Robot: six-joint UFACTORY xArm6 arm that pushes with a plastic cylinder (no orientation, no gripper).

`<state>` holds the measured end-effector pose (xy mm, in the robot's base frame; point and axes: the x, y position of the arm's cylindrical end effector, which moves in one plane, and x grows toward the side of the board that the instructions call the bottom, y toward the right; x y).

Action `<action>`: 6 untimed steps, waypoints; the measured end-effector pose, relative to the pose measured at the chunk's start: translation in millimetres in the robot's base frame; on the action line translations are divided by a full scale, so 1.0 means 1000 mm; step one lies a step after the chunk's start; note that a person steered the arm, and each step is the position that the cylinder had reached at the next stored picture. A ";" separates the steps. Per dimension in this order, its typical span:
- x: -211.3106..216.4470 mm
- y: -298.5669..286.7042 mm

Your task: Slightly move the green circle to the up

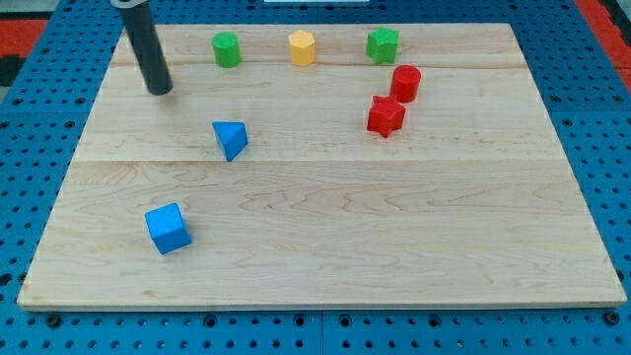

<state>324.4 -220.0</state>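
The green circle [227,48] is a short green cylinder near the view's top, left of centre, on the wooden board [325,217]. My tip [160,91] touches the board to the left of and a little below the green circle, clearly apart from it. The dark rod rises from the tip toward the view's top left.
A yellow hexagon block [302,47] and a green star block [383,44] stand in the same top row. A red cylinder [405,83] and a red star [385,115] sit at the upper right. A blue triangle [231,139] and a blue cube [168,228] lie lower left.
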 end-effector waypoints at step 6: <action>-0.059 0.092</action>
